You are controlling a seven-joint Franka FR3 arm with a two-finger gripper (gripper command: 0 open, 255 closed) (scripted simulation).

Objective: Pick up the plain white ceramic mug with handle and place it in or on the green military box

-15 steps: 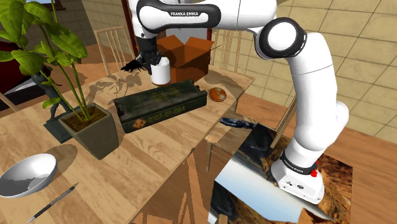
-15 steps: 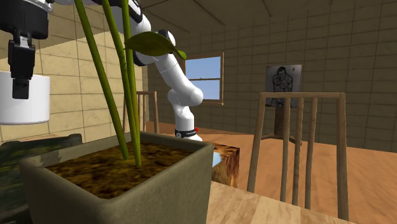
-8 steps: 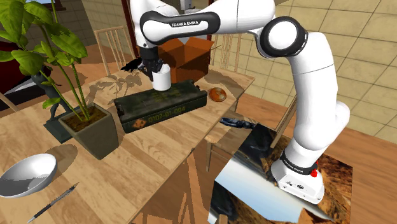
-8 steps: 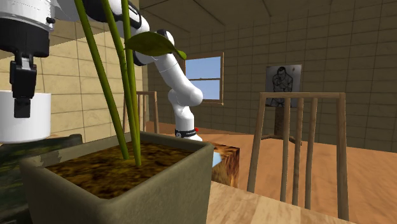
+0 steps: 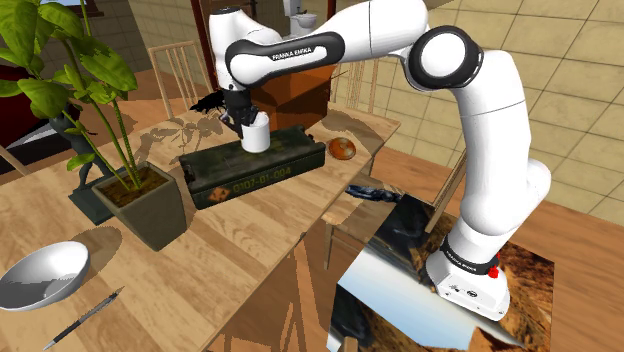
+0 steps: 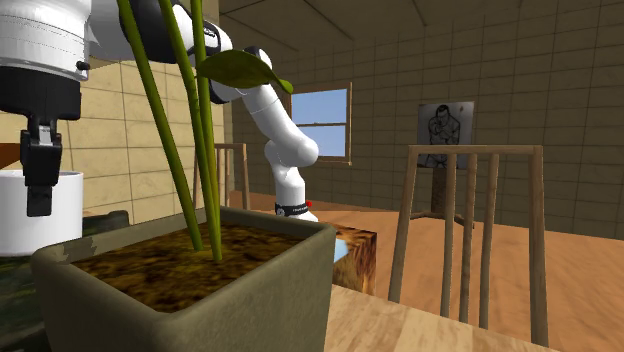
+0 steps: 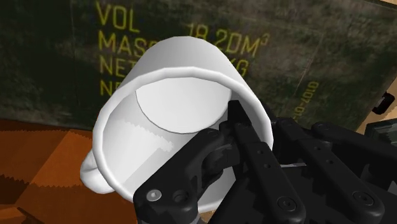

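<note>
While the black gripper [image 5: 247,117] clamps the wall of the white mug [image 5: 257,135] with one finger inside the cup and one outside, the mug stands upright over the lid of the dark green box [image 5: 250,168]. I cannot tell whether its base touches the lid. The wrist view shows the mug [image 7: 181,95] above the yellow stencilled lettering. The box lies on a wooden table [image 5: 235,255], beside a potted plant [image 5: 150,205], with a metal bowl [image 5: 45,275] and a pen [image 5: 88,318] nearer the camera. A brown cardboard carton [image 5: 300,95] sits behind. The room has tiled walls, a window [image 6: 325,122] and a wooden chair [image 6: 465,230].
</note>
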